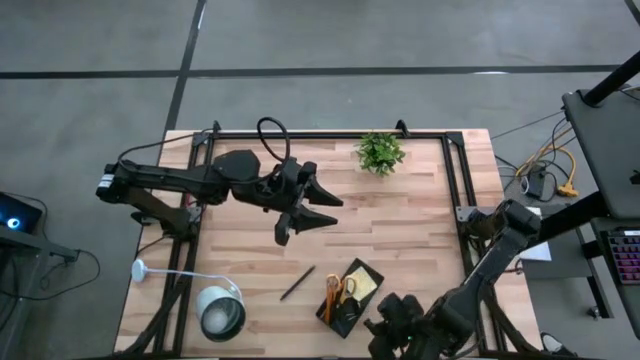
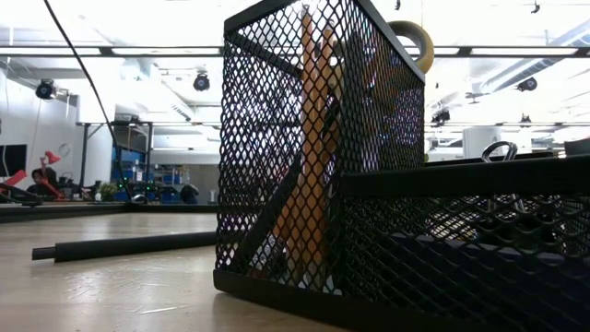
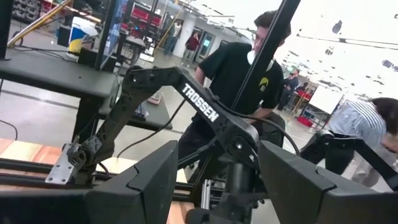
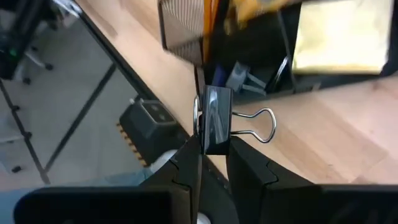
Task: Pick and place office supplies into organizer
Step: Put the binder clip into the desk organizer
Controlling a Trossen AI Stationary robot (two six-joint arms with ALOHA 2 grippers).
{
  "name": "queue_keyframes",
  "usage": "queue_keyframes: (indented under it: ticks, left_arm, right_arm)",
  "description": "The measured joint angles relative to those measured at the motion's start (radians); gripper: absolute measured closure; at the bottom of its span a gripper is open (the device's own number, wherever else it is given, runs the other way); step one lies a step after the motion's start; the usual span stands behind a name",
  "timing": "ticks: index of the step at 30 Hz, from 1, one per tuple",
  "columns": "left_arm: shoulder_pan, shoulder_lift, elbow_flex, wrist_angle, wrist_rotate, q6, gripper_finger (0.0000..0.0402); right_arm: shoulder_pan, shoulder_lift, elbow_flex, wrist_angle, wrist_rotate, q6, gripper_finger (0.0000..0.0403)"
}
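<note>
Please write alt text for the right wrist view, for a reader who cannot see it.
The right pincer is shut on a black binder clip with silver wire handles, close to the black organizer. Inside the organizer lies a yellow sticky-note pad; the wooden table is beneath.

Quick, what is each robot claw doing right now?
Left gripper: open, holding nothing.
Right gripper: closed on a binder clip.
</note>
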Motion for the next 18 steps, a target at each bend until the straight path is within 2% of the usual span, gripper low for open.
queue_keyframes:
  ticks: [7, 12, 18]
  left_arm:
    - [0.0, 0.001, -0.013, -0.001, -0.004, -0.005, 0.0195]
    - [0.0, 0.012, -0.014, -0.007, -0.004, -0.008, 0.0195]
    - [0.0, 0.013, -0.014, -0.042, -0.004, -0.009, 0.0195]
  right_arm:
    - [-0.055, 0.086, 0.0, 0.022, -0.125, -0.017, 0.0348]
    - [-0.128, 0.145, 0.0, 0.123, -0.246, -0.126, 0.0348]
    - [-0.165, 0.165, 0.002, 0.191, -0.274, -0.17, 0.0348]
